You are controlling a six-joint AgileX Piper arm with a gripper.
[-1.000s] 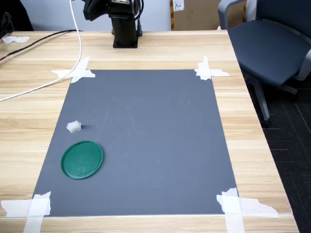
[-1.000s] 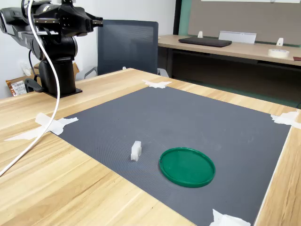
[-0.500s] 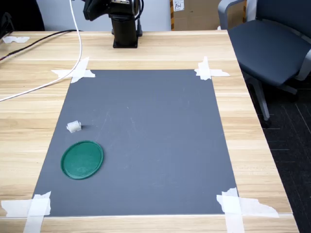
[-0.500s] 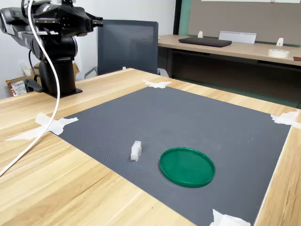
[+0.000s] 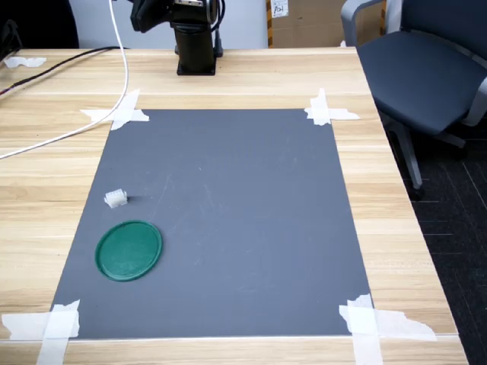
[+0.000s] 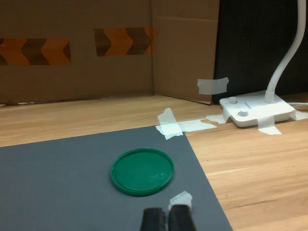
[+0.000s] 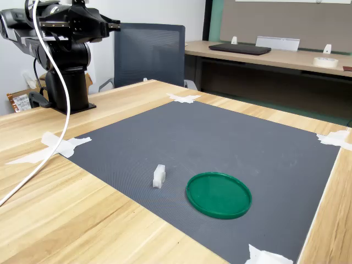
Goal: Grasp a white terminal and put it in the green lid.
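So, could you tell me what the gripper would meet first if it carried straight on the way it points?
Probably the cardboard wall, which stands past the mat in the wrist view, with the white terminal and green lid below the gripper's path. Depth is unclear: the second exterior view shows the gripper high, far back.

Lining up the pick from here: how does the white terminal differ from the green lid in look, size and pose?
The white terminal is a pale, slightly translucent block; the green lid is dark, opaque green. The terminal is far smaller than the lid. In the second exterior view the terminal stands up off the mat, while the lid lies flat and round. Both rest on the mat, close together, not touching.
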